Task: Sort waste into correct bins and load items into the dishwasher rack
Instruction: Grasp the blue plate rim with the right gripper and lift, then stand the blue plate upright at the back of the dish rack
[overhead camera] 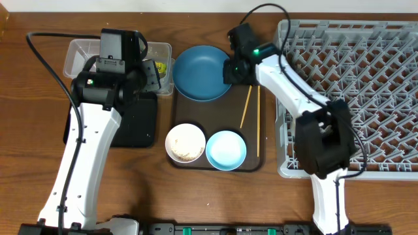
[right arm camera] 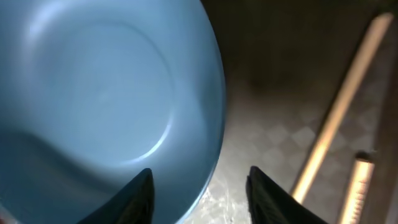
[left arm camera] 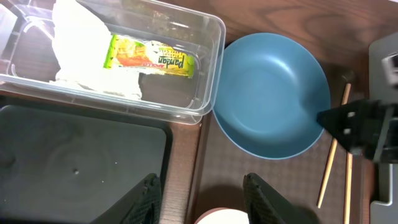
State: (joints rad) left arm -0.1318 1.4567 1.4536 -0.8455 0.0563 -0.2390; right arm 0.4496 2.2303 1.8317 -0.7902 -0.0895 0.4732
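Nearest, the white bowl (overhead camera: 185, 142) and light blue bowl (overhead camera: 226, 149) wait on the serving tray (overhead camera: 251, 163), and the left gripper (left arm camera: 202, 186) hangs spread and empty. Farther back, the right gripper (right arm camera: 199, 179), jaws parted, brackets the dark blue dish's (overhead camera: 202, 72) rim. Loading seems underway: next, clamp and lift toward the dishwasher rack (overhead camera: 366, 78).

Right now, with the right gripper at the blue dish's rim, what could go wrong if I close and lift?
1. The right gripper straddles only the thin edge of the dark blue dish. With so shallow a hold, the dish may tilt or slip out when lifted.
2. The chopsticks lie just beside that rim, so the gripper could knock them as it closes or lifts.
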